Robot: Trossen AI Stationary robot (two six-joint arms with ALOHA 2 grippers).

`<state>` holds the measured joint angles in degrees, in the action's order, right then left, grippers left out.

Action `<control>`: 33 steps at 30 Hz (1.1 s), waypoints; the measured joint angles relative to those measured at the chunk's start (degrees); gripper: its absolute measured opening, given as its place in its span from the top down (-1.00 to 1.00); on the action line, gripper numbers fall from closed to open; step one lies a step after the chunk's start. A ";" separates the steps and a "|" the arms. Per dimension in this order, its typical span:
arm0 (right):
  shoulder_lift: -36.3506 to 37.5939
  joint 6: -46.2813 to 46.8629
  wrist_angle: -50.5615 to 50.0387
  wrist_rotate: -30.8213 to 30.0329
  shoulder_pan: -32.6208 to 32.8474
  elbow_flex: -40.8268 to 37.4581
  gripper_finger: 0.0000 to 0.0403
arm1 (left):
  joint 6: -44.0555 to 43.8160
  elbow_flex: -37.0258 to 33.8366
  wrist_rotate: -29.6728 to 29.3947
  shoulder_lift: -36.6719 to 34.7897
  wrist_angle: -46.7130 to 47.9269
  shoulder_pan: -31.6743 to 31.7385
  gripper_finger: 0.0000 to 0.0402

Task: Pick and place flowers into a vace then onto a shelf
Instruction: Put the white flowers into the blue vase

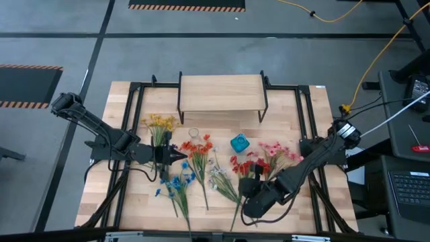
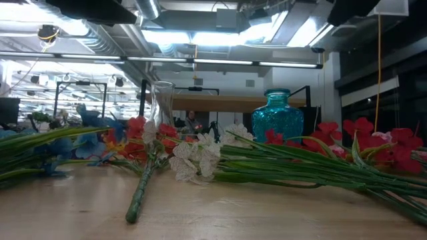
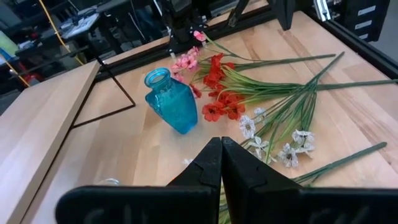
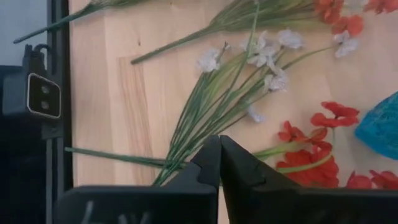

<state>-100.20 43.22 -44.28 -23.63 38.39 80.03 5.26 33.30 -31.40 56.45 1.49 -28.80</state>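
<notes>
Several flower sprays lie flat on the table: yellow [image 1: 160, 123], orange-red [image 1: 198, 146], blue [image 1: 176, 183], white [image 1: 218, 173], red [image 1: 245, 163] and pink [image 1: 279, 151]. A blue glass vase [image 1: 239, 143] [image 3: 172, 101] and a clear glass vase [image 1: 193, 133] [image 2: 162, 100] stand upright among them. The shelf [image 1: 222, 92] stands at the far side. My left gripper [image 1: 176, 156] [image 3: 221, 149] is shut, near the orange-red spray and pointing toward the blue vase. My right gripper [image 1: 245, 185] [image 4: 219, 146] is shut above the green stems [image 4: 199, 118] of the white spray. Both grippers show at the top edge of the low view.
A black metal frame [image 1: 134, 107] runs along the table's left, right and far sides. A camera module [image 4: 42, 94] sits at the near edge. Bare wood [image 1: 295, 195] lies toward the near right corner. Cables [image 1: 376, 74] run off to the right.
</notes>
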 joint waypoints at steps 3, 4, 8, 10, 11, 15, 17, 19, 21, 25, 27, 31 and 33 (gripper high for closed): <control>-0.12 0.14 0.18 0.87 -0.33 0.00 0.87 | 0.00 0.00 -0.03 0.00 0.01 0.02 0.98; -0.12 0.25 0.31 0.93 -0.45 0.00 0.85 | 0.00 0.00 -0.01 0.00 0.05 0.02 0.98; -0.12 0.24 0.59 0.81 -0.85 0.00 0.78 | -0.03 0.00 0.07 0.02 0.01 0.02 0.98; -0.12 0.19 0.82 0.80 -0.81 0.00 0.73 | -0.13 0.00 0.07 0.01 0.00 0.02 0.98; -0.12 0.17 0.77 0.82 -0.79 -0.01 0.70 | -0.25 0.00 0.09 0.02 0.02 0.02 0.98; -0.12 1.58 0.80 0.97 -0.99 0.00 0.55 | -1.36 0.00 0.02 0.02 0.02 0.02 0.98; -0.12 1.73 0.86 0.95 -1.05 -0.02 0.47 | -1.46 0.00 0.00 0.01 0.00 0.02 0.98; -0.40 1.58 1.30 1.51 -1.07 -0.02 0.38 | -1.48 0.00 0.00 0.00 0.02 0.02 0.98; -0.64 1.63 1.50 2.20 -1.05 -0.10 0.29 | -1.49 0.00 0.00 0.00 0.04 0.02 0.98; -0.97 3.19 3.76 2.86 -1.15 -1.00 0.16 | -1.49 0.00 0.00 0.02 -0.02 0.02 0.98; -0.97 3.17 4.79 3.55 -1.32 -1.63 0.11 | -1.51 0.00 -0.02 0.00 0.02 0.02 0.98; -0.97 3.14 5.24 4.03 -1.51 -1.92 0.06 | -1.51 0.00 -0.02 0.02 0.01 0.02 0.98; -0.97 3.88 5.38 4.10 -1.85 -1.92 0.05 | -1.51 0.00 -0.04 0.00 0.00 0.02 0.98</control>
<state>-101.16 47.10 -38.90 -19.53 36.54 78.11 3.75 33.30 -31.44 56.45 1.50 -28.77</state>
